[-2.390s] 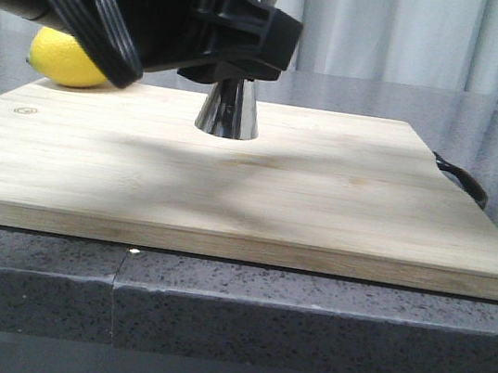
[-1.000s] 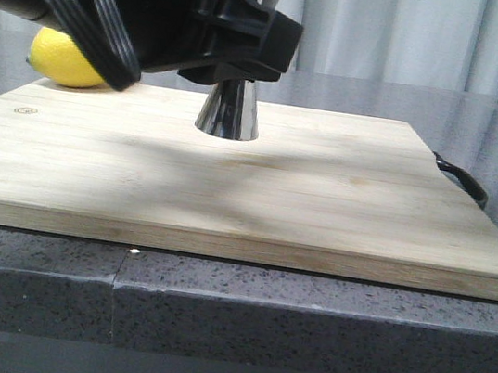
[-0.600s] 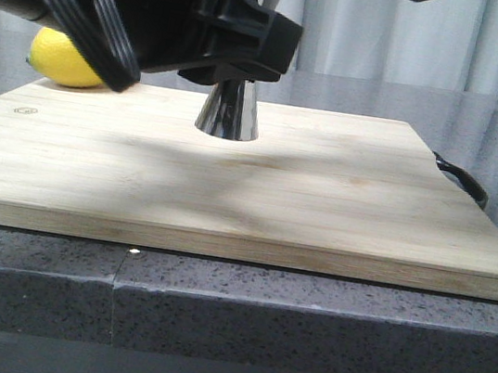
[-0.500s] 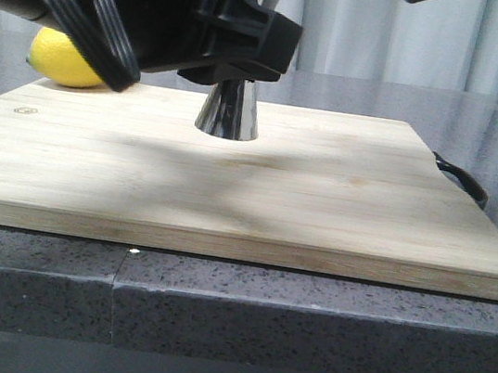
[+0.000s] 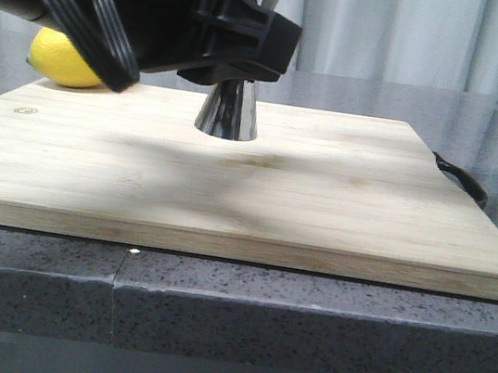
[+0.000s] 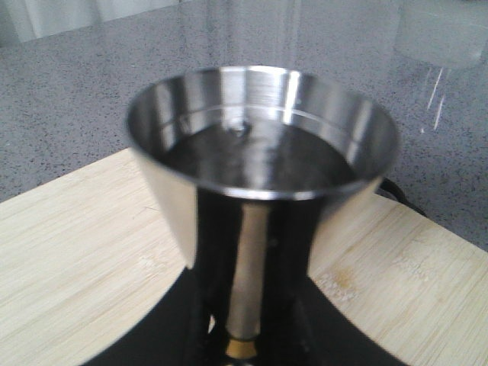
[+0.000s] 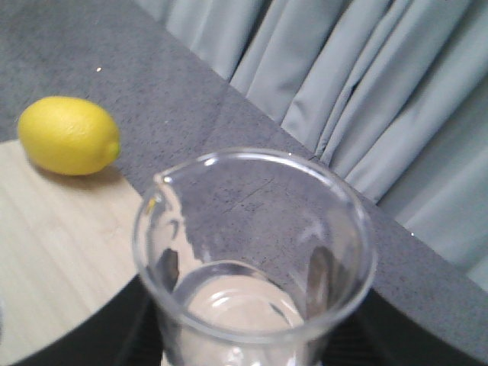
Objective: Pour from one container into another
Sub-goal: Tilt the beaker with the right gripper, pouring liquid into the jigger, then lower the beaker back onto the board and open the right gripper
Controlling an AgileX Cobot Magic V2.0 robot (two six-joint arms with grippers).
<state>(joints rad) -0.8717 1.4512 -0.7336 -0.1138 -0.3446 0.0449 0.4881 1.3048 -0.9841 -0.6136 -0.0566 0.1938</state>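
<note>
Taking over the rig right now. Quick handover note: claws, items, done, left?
Left claw: shut at the waist of the tall shiny steel hourglass jigger, which stands on the wooden cutting board. Its top cup holds liquid.
Right claw: shut on the small clear glass beaker, upright, out of the front view, seemingly about empty.
Done: the pour looks made.
Left: probably set the beaker down and release both.
Yellow lemon: by the board's far left corner.
</note>
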